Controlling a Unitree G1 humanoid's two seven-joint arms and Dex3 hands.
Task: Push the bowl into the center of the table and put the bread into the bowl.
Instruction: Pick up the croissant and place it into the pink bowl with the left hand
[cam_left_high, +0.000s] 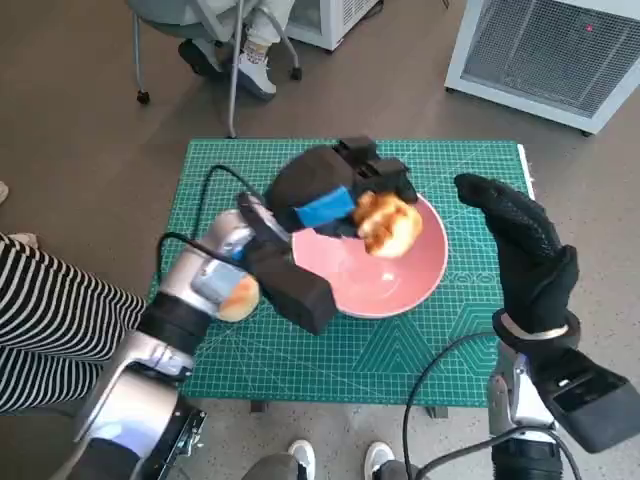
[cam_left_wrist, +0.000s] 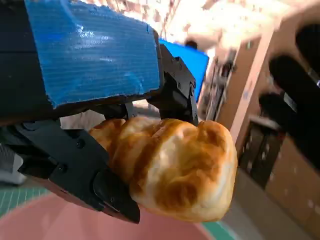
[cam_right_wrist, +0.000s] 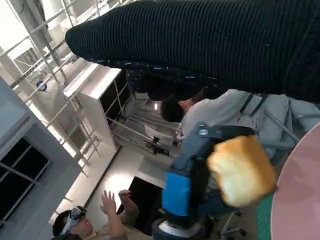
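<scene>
A pink bowl (cam_left_high: 400, 285) sits near the middle of the green mat, a little to the right. My left hand (cam_left_high: 335, 195) holds a golden bread roll (cam_left_high: 388, 224) above the bowl's far rim. In the left wrist view the black fingers (cam_left_wrist: 75, 165) clamp the bread roll (cam_left_wrist: 175, 167) over the pink bowl (cam_left_wrist: 60, 220). The right wrist view shows the same bread roll (cam_right_wrist: 242, 170) held by the left hand (cam_right_wrist: 187, 175) beside the bowl's rim (cam_right_wrist: 300, 195). My right hand (cam_left_high: 525, 250) stands upright and empty, fingers apart, just right of the bowl.
A second bread roll (cam_left_high: 238, 298) lies on the green mat (cam_left_high: 300, 360) under my left forearm. A person in striped clothing (cam_left_high: 40, 320) sits at the left. A chair (cam_left_high: 220, 40) and a white unit (cam_left_high: 550, 50) stand beyond the table.
</scene>
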